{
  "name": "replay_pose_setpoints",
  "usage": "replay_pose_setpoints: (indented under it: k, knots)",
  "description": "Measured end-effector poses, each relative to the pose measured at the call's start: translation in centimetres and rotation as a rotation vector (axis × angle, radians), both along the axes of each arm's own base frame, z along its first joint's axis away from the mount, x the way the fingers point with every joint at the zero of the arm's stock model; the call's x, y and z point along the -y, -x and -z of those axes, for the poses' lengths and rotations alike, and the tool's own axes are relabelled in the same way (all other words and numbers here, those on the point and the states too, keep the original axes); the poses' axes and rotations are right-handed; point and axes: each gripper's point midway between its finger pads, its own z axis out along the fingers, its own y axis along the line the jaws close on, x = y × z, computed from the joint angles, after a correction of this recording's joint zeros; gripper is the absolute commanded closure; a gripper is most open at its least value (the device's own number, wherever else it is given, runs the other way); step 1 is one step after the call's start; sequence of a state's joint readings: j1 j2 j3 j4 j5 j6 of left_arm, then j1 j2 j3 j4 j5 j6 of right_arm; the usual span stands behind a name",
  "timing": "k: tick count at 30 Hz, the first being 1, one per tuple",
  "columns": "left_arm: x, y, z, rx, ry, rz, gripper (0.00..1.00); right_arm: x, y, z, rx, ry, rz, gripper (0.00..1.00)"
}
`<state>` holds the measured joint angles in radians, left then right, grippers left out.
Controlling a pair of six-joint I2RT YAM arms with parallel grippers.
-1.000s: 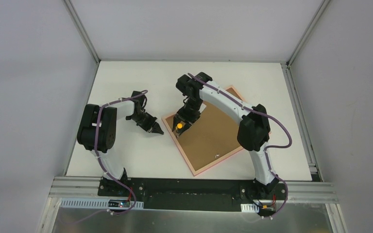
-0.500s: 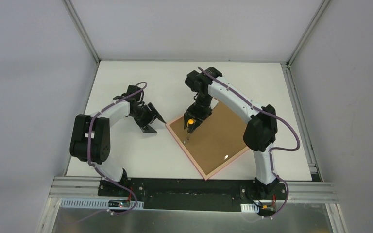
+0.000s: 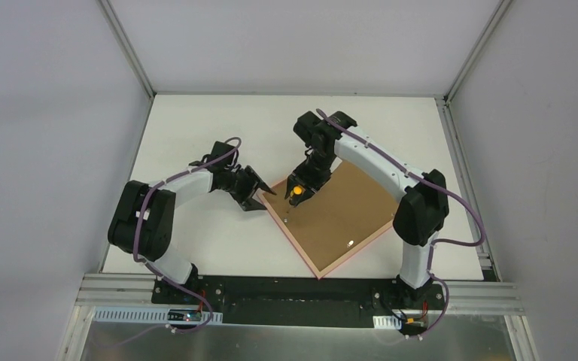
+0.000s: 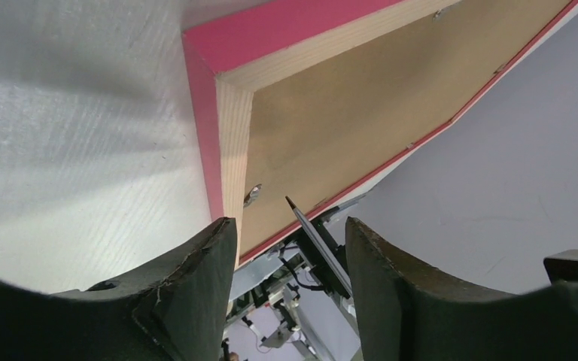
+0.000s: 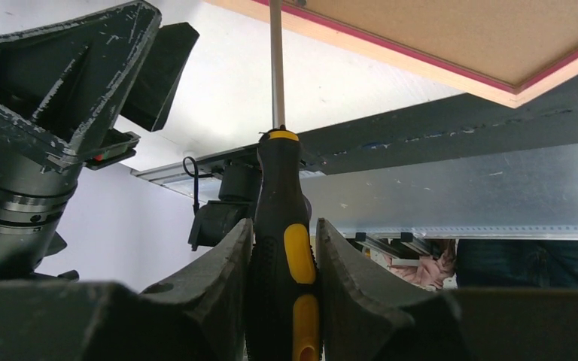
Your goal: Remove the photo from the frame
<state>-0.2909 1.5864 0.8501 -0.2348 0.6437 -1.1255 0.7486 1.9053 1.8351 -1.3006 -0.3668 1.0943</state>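
The frame (image 3: 295, 244) lies face down on the white table, its pink border around a brown back board (image 3: 342, 210). The photo's picture side is hidden. My right gripper (image 3: 299, 188) is shut on a black and yellow screwdriver (image 5: 283, 199). The screwdriver's shaft (image 5: 275, 68) points down at the board near the frame's left corner. My left gripper (image 3: 263, 198) stands open just left of that corner, with nothing between its fingers. In the left wrist view the pink corner (image 4: 205, 128) and a small metal tab (image 4: 252, 195) sit just ahead of the left gripper (image 4: 287, 222), with the screwdriver tip (image 4: 292, 203) beside the tab.
Another metal tab (image 3: 351, 243) glints near the frame's near edge. A metal rail (image 3: 301, 289) with both arm bases runs along the table's front. Grey walls with aluminium posts (image 3: 124, 45) close in the left, right and back.
My left gripper has opened and moved right, up to the frame's left corner. The frame has turned and shifted right. The right arm with the screwdriver has moved a little right with it.
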Motion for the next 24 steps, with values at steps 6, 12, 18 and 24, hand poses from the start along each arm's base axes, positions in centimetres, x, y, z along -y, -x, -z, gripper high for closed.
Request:
replay_pose_setpoints:
  k: [6, 12, 18, 24]
  knots:
    - [-0.2, -0.5, 1.6, -0.029, -0.045, -0.052, 0.41, -0.5, -0.6, 1.7, 0.003, -0.019, 0.029, 1.00]
    - [-0.9, -0.5, 4.2, -0.067, -0.116, -0.069, 0.49, -1.2, -1.2, 1.6, 0.023, -0.046, 0.048, 1.00]
    - [-0.6, -0.4, 4.9, -0.068, -0.130, -0.051, 0.70, -1.5, -1.4, 1.6, 0.024, -0.054, 0.059, 1.00]
    - [-0.6, -0.3, 5.1, -0.063, -0.134, -0.040, 0.83, -1.8, -1.3, 1.4, 0.013, -0.070, 0.064, 1.00]
